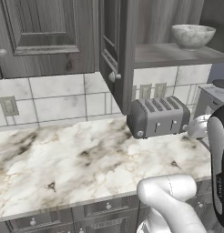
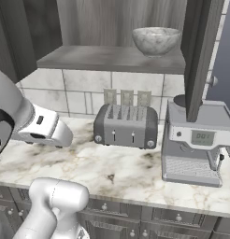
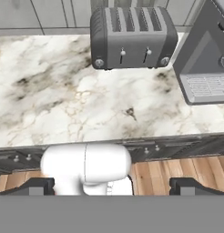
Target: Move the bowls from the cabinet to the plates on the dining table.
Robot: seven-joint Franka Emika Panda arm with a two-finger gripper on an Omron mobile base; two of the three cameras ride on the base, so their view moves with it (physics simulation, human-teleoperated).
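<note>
One grey-white marbled bowl [image 1: 193, 35] [image 2: 155, 40] stands on the inner shelf [image 1: 177, 54] [image 2: 112, 58] of the dark grey cabinet [image 1: 41, 36], whose doors [image 1: 111, 50] [image 2: 201, 56] hang open. My gripper [image 3: 114, 187] is open, its two dark fingertips [image 3: 36, 186] far apart with nothing between them. It hovers well in front of and below the shelf, looking down over the counter's front edge. The plates and the dining table are out of view.
A grey four-slot toaster [image 1: 159, 117] [image 2: 126, 125] [image 3: 132, 36] sits on the marble counter [image 1: 86, 159] under the shelf. A steel coffee machine [image 2: 196, 144] [image 3: 205, 59] stands to its right. Grey drawers [image 2: 173, 217] run below the counter edge.
</note>
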